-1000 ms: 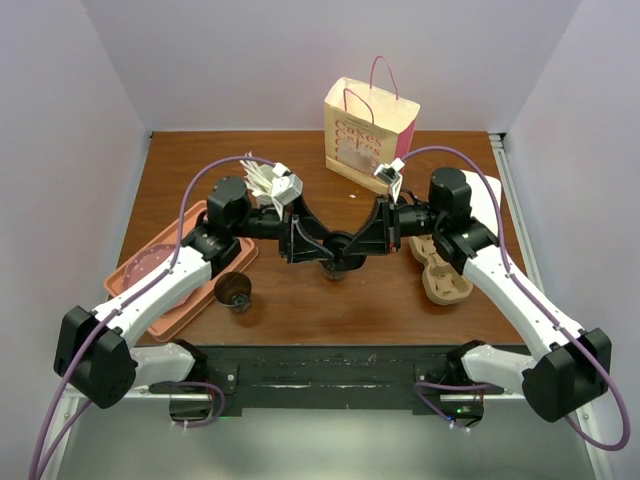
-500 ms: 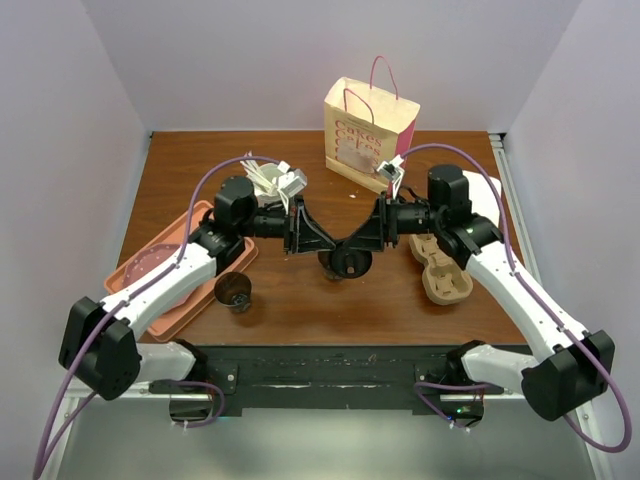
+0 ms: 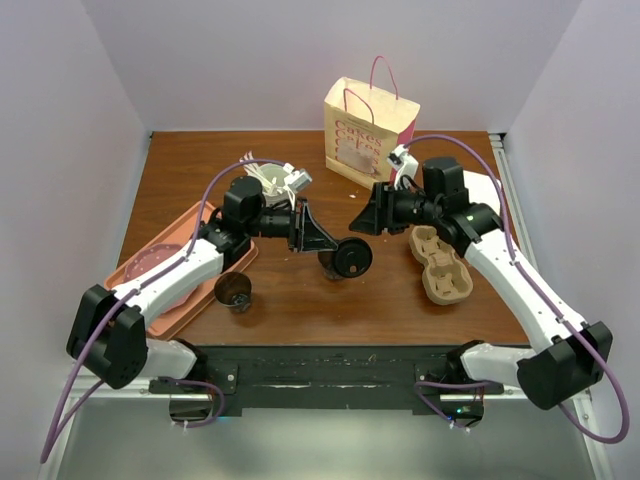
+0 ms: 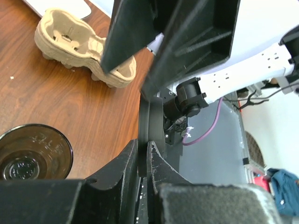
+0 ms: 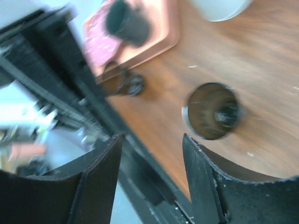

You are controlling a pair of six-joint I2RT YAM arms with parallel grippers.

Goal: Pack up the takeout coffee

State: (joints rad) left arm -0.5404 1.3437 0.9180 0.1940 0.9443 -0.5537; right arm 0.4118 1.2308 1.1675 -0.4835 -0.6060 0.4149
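The takeout coffee stands apart in two pieces. Its round black lid [image 3: 353, 259] hangs tilted above the table's middle, and my left gripper [image 3: 333, 244] is shut on it. In the left wrist view the lid [image 4: 156, 126] shows edge-on, pinched between the fingertips of the left gripper [image 4: 144, 142]. Its dark cup [image 3: 331, 270] stands open on the table just beside and below the lid, seen also as the dark cup [image 4: 32, 151] and the dark cup [image 5: 210, 111]. My right gripper [image 3: 362, 220] is open and empty to the right of the lid, and the right gripper [image 5: 152, 140] holds nothing.
A second open dark cup [image 3: 237, 290] stands by the pink tray [image 3: 135, 285] at left. The tan pulp carrier [image 3: 440, 265] lies at right. A paper bag [image 3: 368, 132] stands at the back. A white cup of stirrers [image 3: 268, 180] sits behind my left arm.
My left gripper has shut on the lid. My right gripper has opened, let go and drawn back to the right, away from the cup.
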